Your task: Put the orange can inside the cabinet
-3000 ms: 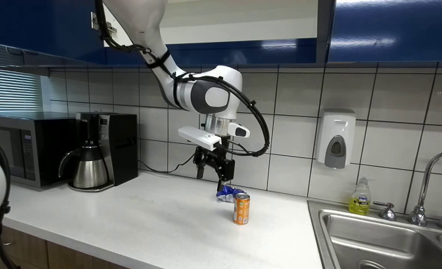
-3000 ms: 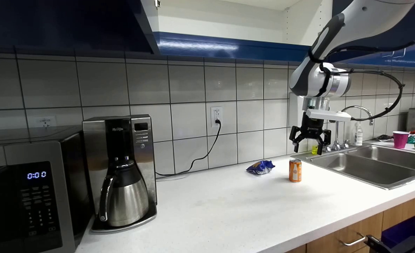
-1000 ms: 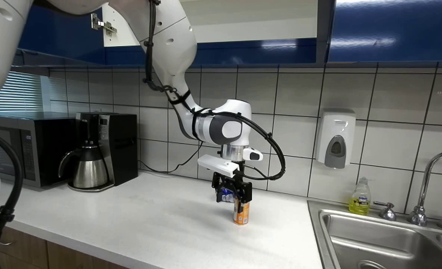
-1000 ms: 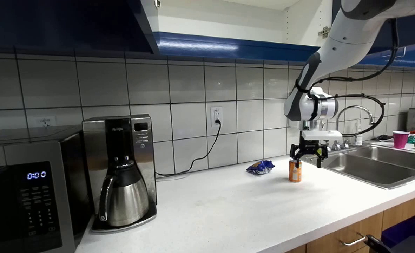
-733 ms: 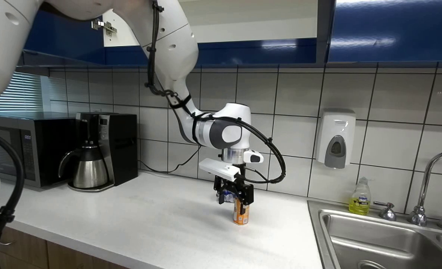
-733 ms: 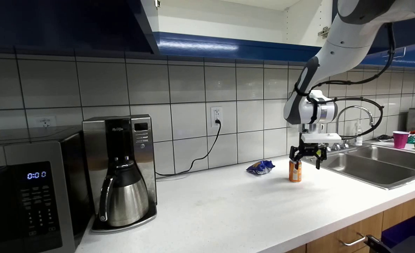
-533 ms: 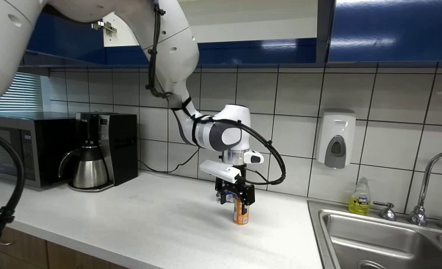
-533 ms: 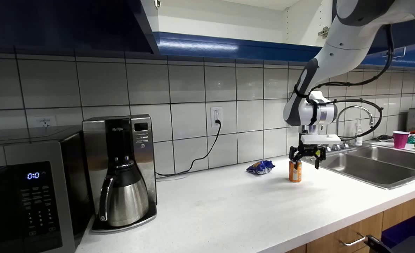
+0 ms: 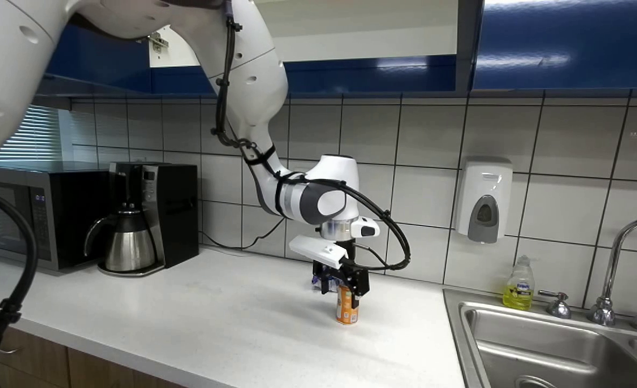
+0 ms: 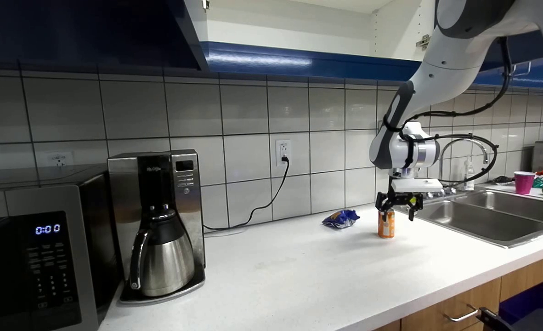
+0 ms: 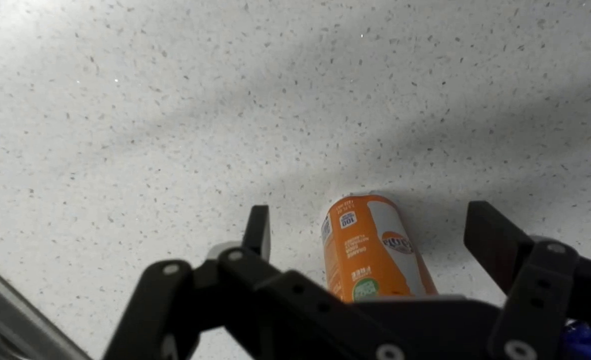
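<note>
The orange can (image 9: 346, 313) stands upright on the white counter, and it also shows in an exterior view (image 10: 386, 228). My gripper (image 10: 397, 217) points down over the can, low around its upper part. In the wrist view my gripper (image 11: 369, 227) is open, with the can (image 11: 368, 245) between its fingers and a gap on both sides. The gripper body hides the can's top there. The dark blue cabinet (image 10: 290, 59) hangs above the counter with its pale interior (image 10: 290, 25) open to view; the arm covers part of it in an exterior view (image 9: 372, 40).
A crumpled blue wrapper (image 10: 341, 219) lies close to the can by the wall. A coffee maker (image 10: 186, 193) with a steel pot (image 10: 170, 264) and a microwave (image 10: 23, 271) stand at one end. The steel sink (image 9: 453, 307), soap bottle (image 9: 519, 288) and wall dispenser (image 9: 484, 199) are opposite.
Over three seconds my gripper has come down from well above the can to around its upper part. In the last half second it sinks slightly. The can has not moved.
</note>
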`<state>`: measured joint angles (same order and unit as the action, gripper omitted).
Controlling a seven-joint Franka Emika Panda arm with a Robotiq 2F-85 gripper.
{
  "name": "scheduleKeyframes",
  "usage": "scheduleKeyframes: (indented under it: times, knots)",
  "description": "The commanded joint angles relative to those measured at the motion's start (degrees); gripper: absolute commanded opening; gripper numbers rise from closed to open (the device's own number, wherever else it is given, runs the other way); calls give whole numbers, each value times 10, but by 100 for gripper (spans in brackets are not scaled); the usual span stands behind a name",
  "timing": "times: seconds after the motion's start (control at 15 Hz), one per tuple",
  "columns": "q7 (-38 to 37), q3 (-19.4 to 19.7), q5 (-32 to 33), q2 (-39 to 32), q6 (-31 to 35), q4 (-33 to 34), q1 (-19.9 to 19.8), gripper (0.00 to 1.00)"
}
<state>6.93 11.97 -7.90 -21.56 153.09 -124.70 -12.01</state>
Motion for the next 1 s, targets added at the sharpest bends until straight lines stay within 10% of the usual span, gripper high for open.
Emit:
scheduleKeyframes:
  times: [0.0,0.93]
  knots:
    - [-2,-21,-7,-10,17,10,-21,100]
    - [-19,-27,-1,-40,84,20,-22,100]
